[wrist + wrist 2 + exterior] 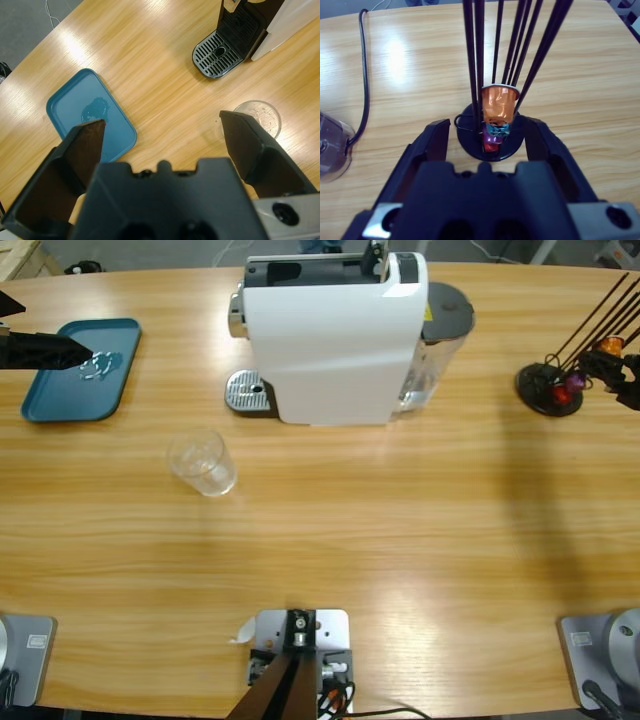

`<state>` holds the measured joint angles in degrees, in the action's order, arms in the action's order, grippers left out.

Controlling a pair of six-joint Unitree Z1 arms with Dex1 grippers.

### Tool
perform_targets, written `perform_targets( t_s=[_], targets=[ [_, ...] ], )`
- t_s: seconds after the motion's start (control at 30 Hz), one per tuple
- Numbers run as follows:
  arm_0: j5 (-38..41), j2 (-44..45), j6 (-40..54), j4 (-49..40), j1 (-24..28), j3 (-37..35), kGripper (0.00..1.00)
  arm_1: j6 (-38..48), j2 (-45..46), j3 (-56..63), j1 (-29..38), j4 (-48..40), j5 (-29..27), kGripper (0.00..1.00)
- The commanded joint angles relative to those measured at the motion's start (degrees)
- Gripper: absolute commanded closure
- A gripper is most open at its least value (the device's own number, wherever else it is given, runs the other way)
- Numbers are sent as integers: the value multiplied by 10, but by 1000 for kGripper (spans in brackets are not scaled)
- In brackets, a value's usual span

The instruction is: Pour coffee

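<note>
Long wooden table [400,530]: clear glass tumbler [203,463] before white coffee machine [335,335], coffee not discernible. Left gripper [80,357] spread over teal tray [55,400]. Right gripper [487,137] spread around orange-copper capsule [499,104] on black wire rack [490,145].

The surface [420,530] is glossy light wood. The machine [330,335] is smooth white plastic, its grille [220,56] perforated metal. The tumbler [203,463] is clear glass; the capsule [499,103] shiny foil.

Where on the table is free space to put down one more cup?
The wide bare wood in front of the white coffee machine, to the right of the clear glass tumbler, is free. It is crowded by the teal tray and around the black wire capsule rack.
</note>
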<state>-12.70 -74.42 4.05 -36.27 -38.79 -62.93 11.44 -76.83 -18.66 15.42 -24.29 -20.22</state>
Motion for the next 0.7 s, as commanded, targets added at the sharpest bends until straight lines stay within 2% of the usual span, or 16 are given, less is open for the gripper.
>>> perform_targets(
  t_s=[0.03,0.1,0.17,0.43,0.5,0.53,0.7],
  targets=[
    [-7,-14,-6,-1,-7,22,4,-9,-16,7,-20,-10,-1,372],
    [-7,-13,-6,-1,-7,22,4,-10,-17,5,-23,-10,1,374],
    [-7,-14,-6,-1,-7,22,4,-11,-21,5,-23,-14,3,485],
    [-7,-13,-6,-1,-7,24,4,-15,-33,7,-23,-20,11,504],
    [-7,-13,-6,-1,-7,24,4,-15,-35,7,-23,-23,11,631],
    [-7,-13,-6,-1,-7,25,4,-15,-36,6,-24,-24,11,646],
    [-7,-14,-6,-1,-8,26,4,-20,-38,5,-29,-25,11,653]
  ],
)
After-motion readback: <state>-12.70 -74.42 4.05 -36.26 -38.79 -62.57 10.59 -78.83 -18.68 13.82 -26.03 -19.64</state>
